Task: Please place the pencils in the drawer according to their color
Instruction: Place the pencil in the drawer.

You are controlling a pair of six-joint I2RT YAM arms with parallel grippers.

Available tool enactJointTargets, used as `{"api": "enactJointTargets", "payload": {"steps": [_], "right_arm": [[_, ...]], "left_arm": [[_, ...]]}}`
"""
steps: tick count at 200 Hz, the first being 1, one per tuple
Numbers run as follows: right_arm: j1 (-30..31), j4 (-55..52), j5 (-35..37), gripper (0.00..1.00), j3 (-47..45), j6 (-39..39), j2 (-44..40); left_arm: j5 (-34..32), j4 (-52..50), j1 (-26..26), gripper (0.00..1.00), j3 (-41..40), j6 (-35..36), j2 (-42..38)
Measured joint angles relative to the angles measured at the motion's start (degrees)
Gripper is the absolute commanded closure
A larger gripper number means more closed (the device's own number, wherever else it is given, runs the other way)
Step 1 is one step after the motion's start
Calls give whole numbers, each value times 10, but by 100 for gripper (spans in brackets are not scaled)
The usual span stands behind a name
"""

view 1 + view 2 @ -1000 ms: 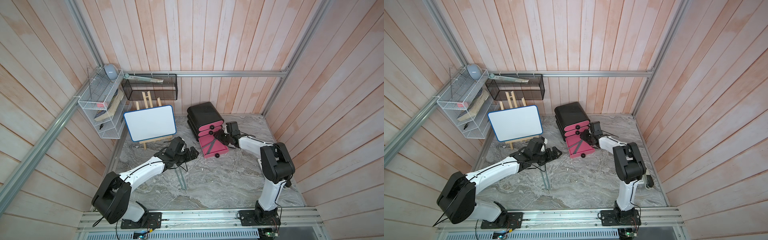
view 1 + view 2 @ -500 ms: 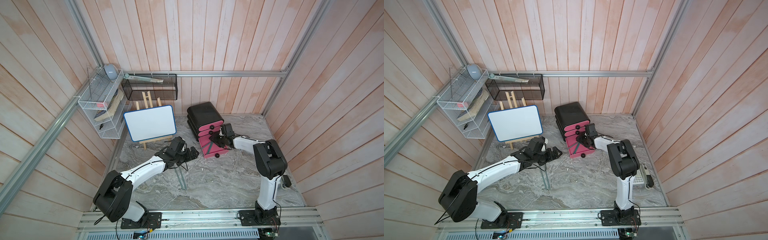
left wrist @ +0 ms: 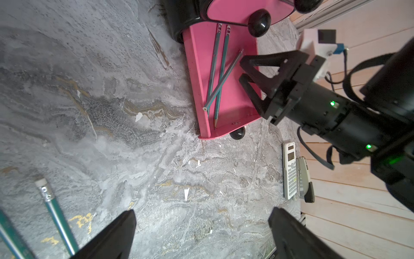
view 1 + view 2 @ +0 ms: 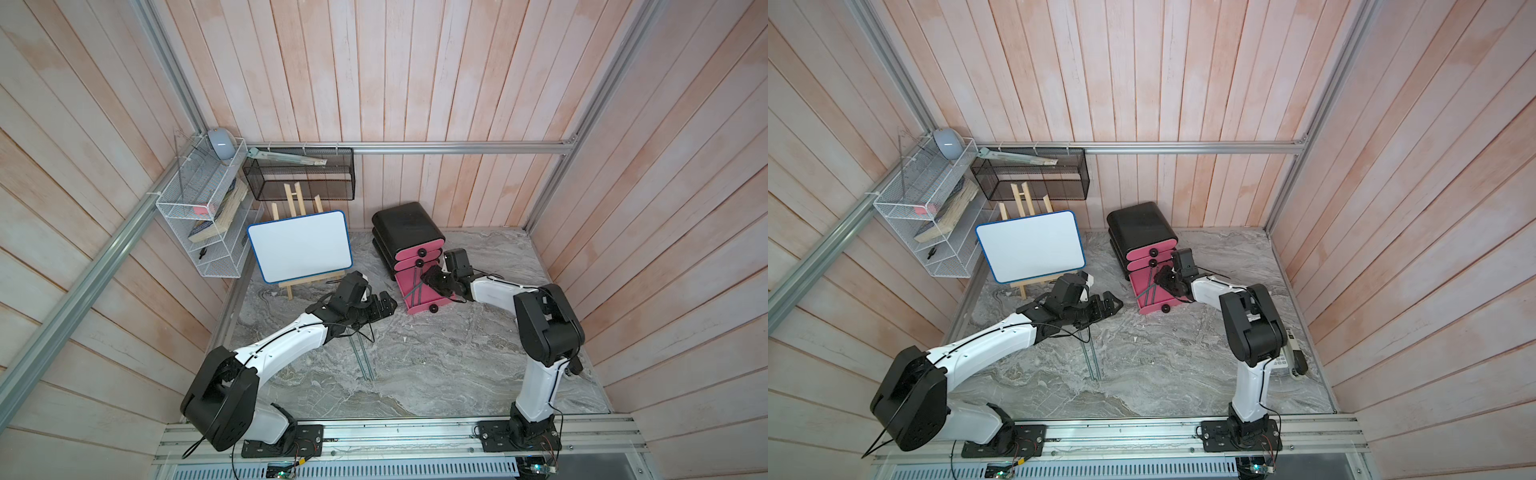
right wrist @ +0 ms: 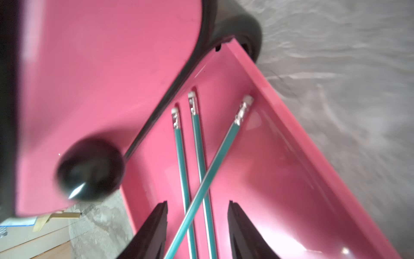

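Three teal pencils (image 3: 222,67) lie in the pulled-out bottom tray of the drawer (image 3: 237,107), one crossed over the other two. The right gripper (image 3: 243,69) hovers above the tray, jaws part-way apart, holding nothing. The left gripper (image 3: 201,213) stands wide, empty, near two loose pencils (image 3: 57,219) on the table (image 3: 112,89). Expect light, stiff, smooth shafts that roll: pinch mid-length, across the shaft

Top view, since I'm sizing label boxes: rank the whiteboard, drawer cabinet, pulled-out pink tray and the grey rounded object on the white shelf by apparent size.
1. whiteboard
2. drawer cabinet
3. pulled-out pink tray
4. grey rounded object, clearly smallest
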Motion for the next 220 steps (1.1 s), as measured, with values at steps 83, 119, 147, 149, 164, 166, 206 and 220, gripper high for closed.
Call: {"api": "enactJointTargets", "payload": {"steps": [83, 119, 147, 149, 164, 166, 206, 220], "right_arm": [[82, -20, 17, 51, 48, -54, -33], [113, -35, 5, 52, 73, -67, 14], [130, -53, -2, 52, 75, -79, 19], [132, -54, -2, 52, 75, -81, 19], [145, -65, -2, 52, 80, -91, 19], [147, -66, -2, 52, 81, -92, 19], [203, -110, 6, 52, 109, -124, 19], [225, -129, 13, 52, 127, -136, 22]], "left_arm": [[-1, 0, 0, 1, 0, 0, -4], [-2, -4, 3, 0, -2, 0, -22], [-9, -8, 11, 0, -10, 0, -36], [-10, -8, 12, 0, -11, 0, -38], [-13, -11, 23, 0, -25, -1, -53], [-13, -12, 24, 0, -26, -1, -54], [-13, -16, 87, 0, -87, -16, -118], [-13, -24, 113, 0, -101, -19, -137]]}}
